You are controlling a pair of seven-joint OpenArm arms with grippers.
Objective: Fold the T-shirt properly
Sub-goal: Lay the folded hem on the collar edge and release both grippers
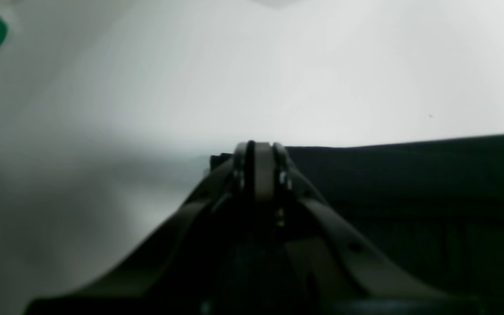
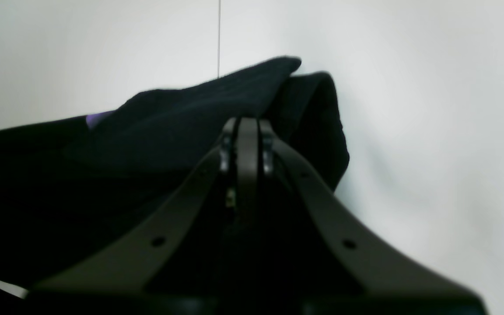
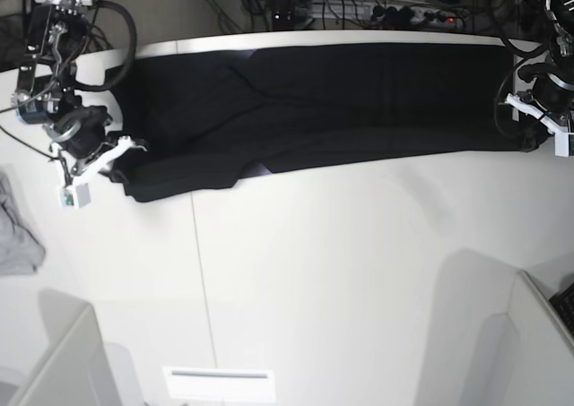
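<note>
While stretched along table's far edge | T-shirt (image 3: 323, 101) | each end effector clamps one end: left (image 3: 536, 119), right (image 3: 115, 155)

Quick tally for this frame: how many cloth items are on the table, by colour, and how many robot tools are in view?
Black cloth: 1, the T-shirt
Grey cloth: 1, the grey cloth at the table's edge
Tools: 2, the left tool and the right tool
Total: 4
</note>
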